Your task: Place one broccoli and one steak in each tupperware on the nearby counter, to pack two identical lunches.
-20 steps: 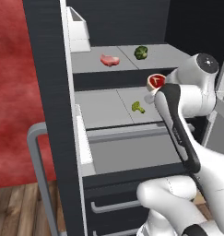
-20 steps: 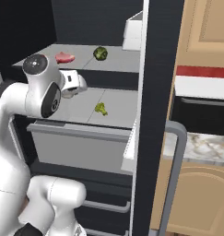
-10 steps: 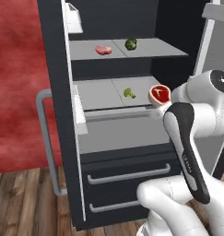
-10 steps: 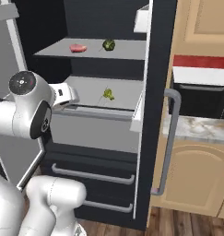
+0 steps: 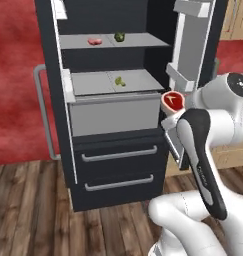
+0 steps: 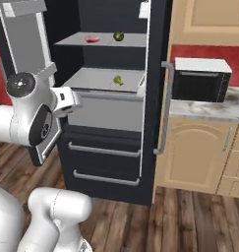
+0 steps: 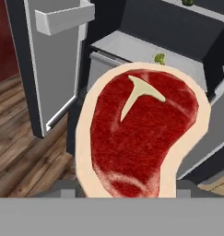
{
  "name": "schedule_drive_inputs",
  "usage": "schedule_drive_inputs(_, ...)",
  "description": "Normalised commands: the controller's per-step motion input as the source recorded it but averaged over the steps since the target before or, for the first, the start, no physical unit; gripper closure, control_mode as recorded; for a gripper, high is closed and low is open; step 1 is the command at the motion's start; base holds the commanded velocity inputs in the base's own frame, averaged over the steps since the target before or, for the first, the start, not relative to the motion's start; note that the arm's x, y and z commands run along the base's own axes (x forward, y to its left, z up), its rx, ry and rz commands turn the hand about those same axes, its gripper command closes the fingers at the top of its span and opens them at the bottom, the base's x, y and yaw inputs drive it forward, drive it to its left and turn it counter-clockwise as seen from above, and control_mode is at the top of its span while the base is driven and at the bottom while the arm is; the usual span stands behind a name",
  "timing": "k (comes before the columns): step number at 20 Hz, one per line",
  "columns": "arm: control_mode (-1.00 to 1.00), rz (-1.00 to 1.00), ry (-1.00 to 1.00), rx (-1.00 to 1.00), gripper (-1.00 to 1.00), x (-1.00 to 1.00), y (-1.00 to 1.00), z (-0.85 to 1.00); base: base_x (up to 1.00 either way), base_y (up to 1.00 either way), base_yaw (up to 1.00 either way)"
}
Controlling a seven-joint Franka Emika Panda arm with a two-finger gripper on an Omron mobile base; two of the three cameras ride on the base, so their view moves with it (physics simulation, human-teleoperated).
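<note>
Item: gripper [image 5: 169, 106], riding at the end of the bent white arm, elbow folded near the base, hand pointing toward the open fridge [image 5: 113, 130]. Jaws are clenching a steak [image 7: 141, 133], red with a pale fat rim and T-shaped bone; it is hanging just in front of the fridge's grey drawer [image 5: 115, 116].

Item: broccoli [image 5: 120, 81], sitting on the fridge's lower shelf, above the drawer.

Item: second steak [image 5: 94, 41] and second broccoli [image 5: 119, 36], lying side by side on the fridge's upper shelf.

Item: counter [image 6: 204, 109], running right of the fridge, carrying a black microwave [image 6: 201, 78].
</note>
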Motion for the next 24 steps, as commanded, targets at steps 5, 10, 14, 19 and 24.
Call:
schedule_drive_inputs(5,1.0,0.0,0.0,0.0,1.0,0.0,0.0,0.0,-0.94,-0.92,-0.03)
schedule_drive_inputs(10,1.0,0.0,0.0,0.0,1.0,0.0,0.0,0.0,-0.41,-1.0,-0.08)
schedule_drive_inputs(14,1.0,0.0,0.0,0.0,1.0,0.0,0.0,0.0,-0.03,-1.0,-0.09)
schedule_drive_inputs(19,1.0,0.0,0.0,0.0,1.0,0.0,0.0,0.0,-0.01,-1.0,-0.21)
schedule_drive_inputs(24,1.0,0.0,0.0,0.0,1.0,0.0,0.0,0.0,-0.01,-0.98,-0.47)
